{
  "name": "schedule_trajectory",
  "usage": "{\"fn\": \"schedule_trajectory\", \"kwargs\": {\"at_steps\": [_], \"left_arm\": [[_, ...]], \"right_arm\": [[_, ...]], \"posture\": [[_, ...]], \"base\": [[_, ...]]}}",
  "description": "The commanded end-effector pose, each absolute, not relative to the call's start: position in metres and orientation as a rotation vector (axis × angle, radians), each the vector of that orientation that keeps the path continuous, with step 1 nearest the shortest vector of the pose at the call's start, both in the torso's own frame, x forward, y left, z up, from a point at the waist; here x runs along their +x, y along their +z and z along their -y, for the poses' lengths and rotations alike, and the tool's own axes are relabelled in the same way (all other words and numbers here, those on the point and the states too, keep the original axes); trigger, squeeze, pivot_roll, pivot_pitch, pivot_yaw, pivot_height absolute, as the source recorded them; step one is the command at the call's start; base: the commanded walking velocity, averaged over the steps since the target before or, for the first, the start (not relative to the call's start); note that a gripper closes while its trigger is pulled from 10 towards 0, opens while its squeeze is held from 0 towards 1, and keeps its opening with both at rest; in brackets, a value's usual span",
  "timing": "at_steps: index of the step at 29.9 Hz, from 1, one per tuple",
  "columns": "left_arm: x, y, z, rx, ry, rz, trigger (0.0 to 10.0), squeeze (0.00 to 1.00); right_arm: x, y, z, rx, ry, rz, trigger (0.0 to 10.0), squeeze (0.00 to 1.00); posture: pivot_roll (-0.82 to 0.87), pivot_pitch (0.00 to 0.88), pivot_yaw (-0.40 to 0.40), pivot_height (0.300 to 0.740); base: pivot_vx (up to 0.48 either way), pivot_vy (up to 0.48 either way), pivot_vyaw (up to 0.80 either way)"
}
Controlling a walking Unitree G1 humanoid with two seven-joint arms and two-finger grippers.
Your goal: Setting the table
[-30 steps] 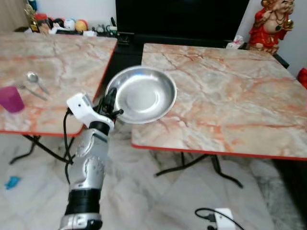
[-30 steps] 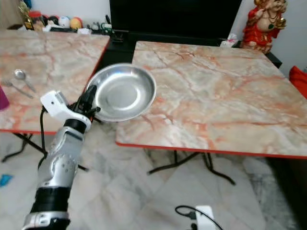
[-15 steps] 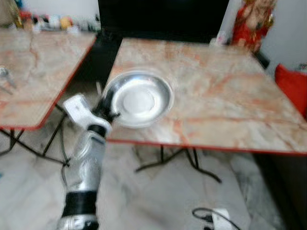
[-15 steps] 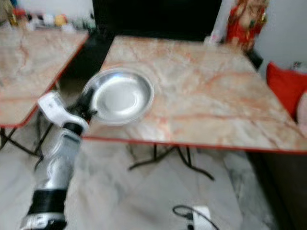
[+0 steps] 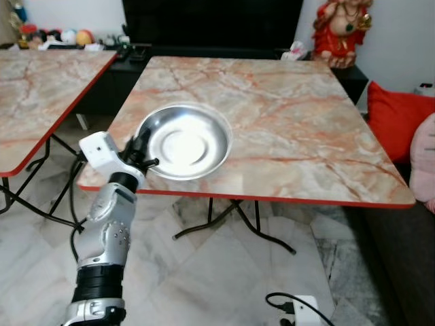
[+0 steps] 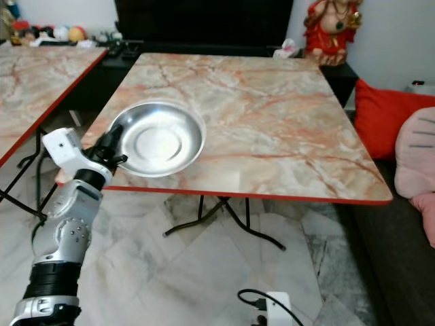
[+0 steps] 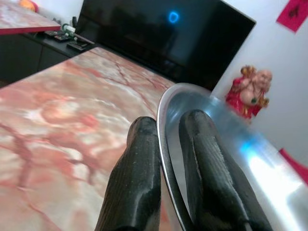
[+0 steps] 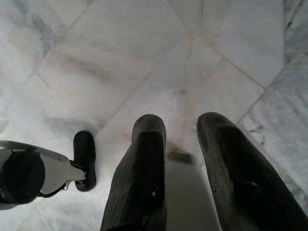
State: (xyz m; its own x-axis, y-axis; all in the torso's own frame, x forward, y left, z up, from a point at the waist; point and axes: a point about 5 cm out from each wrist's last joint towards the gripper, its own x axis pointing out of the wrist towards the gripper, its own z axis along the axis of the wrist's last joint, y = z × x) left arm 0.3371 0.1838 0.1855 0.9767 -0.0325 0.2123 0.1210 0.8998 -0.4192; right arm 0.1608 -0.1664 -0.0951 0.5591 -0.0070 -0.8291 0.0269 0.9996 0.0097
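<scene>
Over the marble table's (image 5: 285,129) near left corner, the left gripper (image 5: 141,151) pinched the steel plate's (image 5: 183,141) rim between nearly closed fingers (image 7: 139,163). The plate's far edge was cut off in the wrist view. The right gripper (image 8: 180,159) hung parted above floor tiles (image 8: 96,57), holding nothing.

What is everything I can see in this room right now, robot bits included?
Round silver metal dish: one, silver, at the near left corner of the marble-patterned table, rim gripped.
Marble-patterned table with red edge: one, pink-orange, centre.
Second matching table: one, pink-orange, left.
Black television screen: one, black, behind the tables.
Red and gold figurine: one, far right corner.
Red cushion: one, right.
Pink cushion: one, right edge.
Left gripper: one, black fingers clamped on the dish rim.
Right gripper: one, black, fingers apart above the pale marble floor.
</scene>
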Motion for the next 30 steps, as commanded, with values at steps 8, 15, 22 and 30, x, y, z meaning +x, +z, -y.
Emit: {"fn": "schedule_trajectory", "kwargs": {"at_steps": [8, 15, 22, 30], "left_arm": [[0.340, 0.178, -0.174, -0.425, -0.121, 0.150, 10.0, 0.00], [0.340, 0.176, -0.180, -0.448, -0.103, 0.148, 10.0, 0.00], [0.340, 0.176, -0.182, -0.447, -0.118, 0.145, 10.0, 0.00], [0.340, 0.174, -0.182, -0.447, -0.117, 0.136, 10.0, 0.00]], "right_arm": [[0.160, -0.095, 0.177, 0.016, -0.048, -0.978, 10.0, 0.00], [0.160, -0.095, 0.178, 0.007, -0.043, -0.980, 10.0, 0.00], [0.159, -0.095, 0.178, 0.009, -0.045, -0.980, 10.0, 0.00], [0.158, -0.095, 0.178, 0.010, -0.052, -0.988, 10.0, 0.00]], "posture": [[0.12, 0.000, 0.013, 0.740], [0.12, 0.000, 0.006, 0.740], [0.12, 0.000, 0.007, 0.740], [0.12, 0.000, 0.006, 0.740]], "base": [[0.000, 0.000, 0.00], [0.000, 0.000, 0.00], [0.000, 0.000, 0.00], [0.000, 0.000, -0.19]]}}
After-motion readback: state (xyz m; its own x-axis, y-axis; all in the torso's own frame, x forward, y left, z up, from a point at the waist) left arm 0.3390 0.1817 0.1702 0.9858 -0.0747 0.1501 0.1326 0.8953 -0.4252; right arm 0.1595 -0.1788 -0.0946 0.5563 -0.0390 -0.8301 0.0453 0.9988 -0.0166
